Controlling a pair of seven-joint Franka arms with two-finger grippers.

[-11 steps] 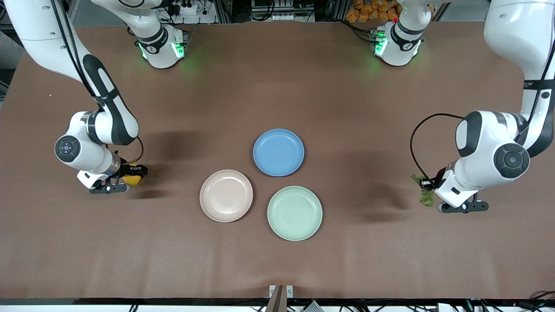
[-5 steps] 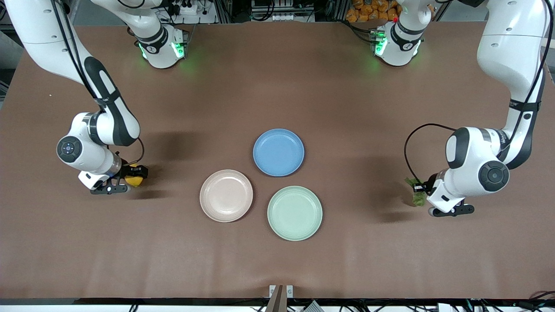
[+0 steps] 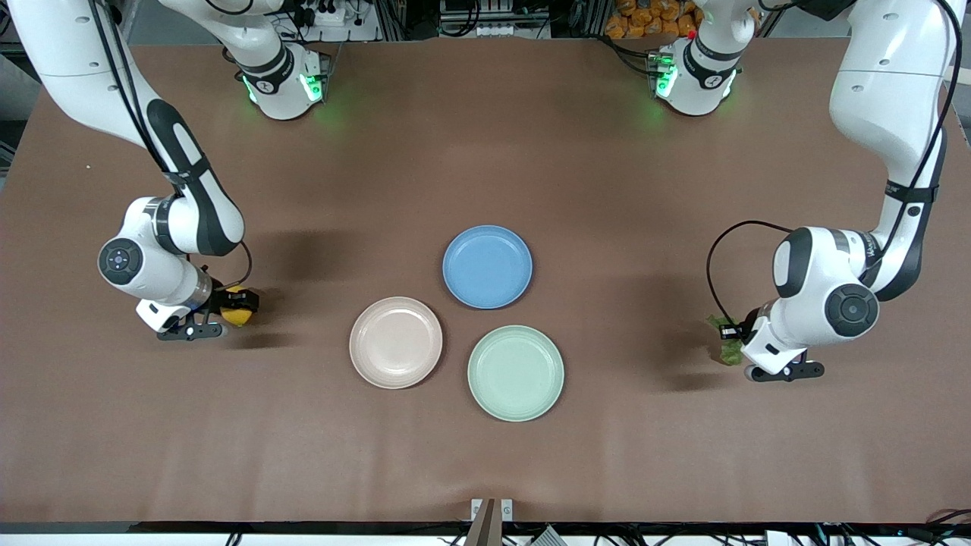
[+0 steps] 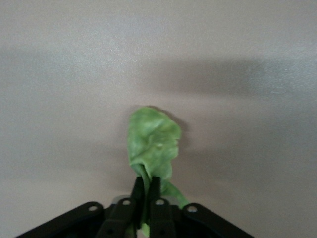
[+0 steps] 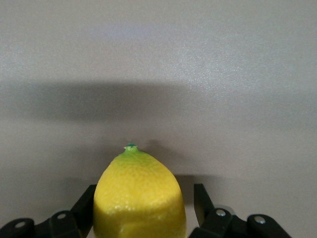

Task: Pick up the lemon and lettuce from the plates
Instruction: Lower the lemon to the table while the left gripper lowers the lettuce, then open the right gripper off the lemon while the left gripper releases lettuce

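Pinching the lettuce point(image 4: 152, 141), the left tool point(image 4: 147, 191) dangles it; the right tool point(image 5: 143, 208) spreads beside the lemon point(image 5: 138, 196), nub outward.

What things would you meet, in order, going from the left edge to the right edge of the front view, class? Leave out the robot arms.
lemon → beige-pink plate → blue plate → mint-green plate → lettuce
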